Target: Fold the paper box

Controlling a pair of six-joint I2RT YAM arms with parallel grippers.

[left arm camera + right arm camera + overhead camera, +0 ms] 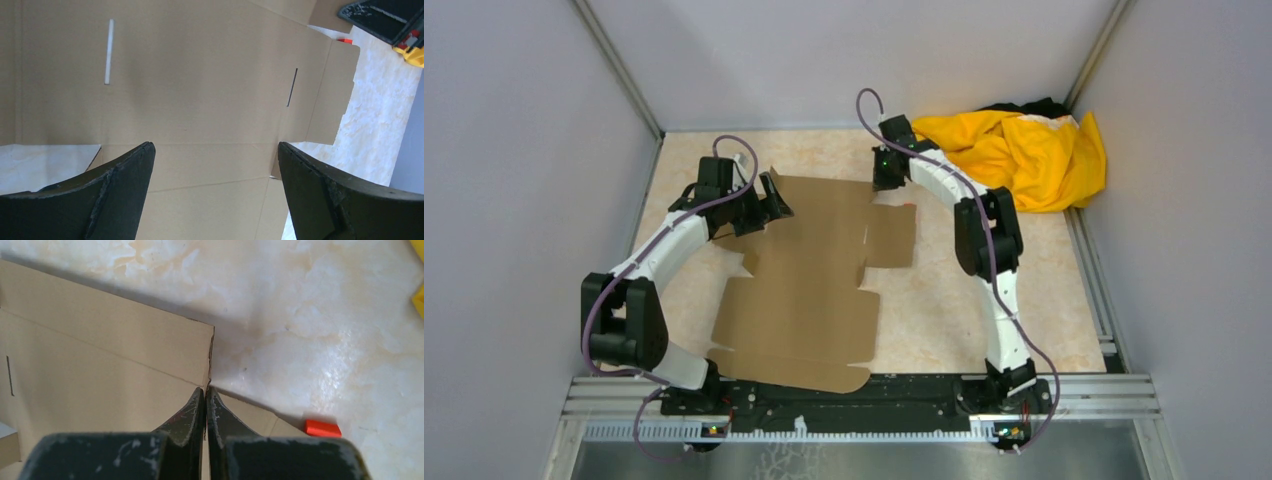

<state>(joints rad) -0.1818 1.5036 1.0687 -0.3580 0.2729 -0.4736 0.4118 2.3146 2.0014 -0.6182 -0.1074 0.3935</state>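
From near table edge past centre: flat brown corrugated cardboard box sheet [809, 290], notched, slitted; glossy marbled tabletop [944, 310] showing rightward. Above far-left flap, left gripper [215, 150] spread wide; at far-right notch, right gripper [206, 392] pinched closed. Far-right corner: crumpled yellow cloth [1024, 150].

The paper box [809, 290] is a plain brown corrugated sheet, die-cut with flaps and thin slits, unfolded and lying nearly flat. It stretches from the near edge of the surface [944, 310] toward the far edge, left of centre, with one side flap reaching right.
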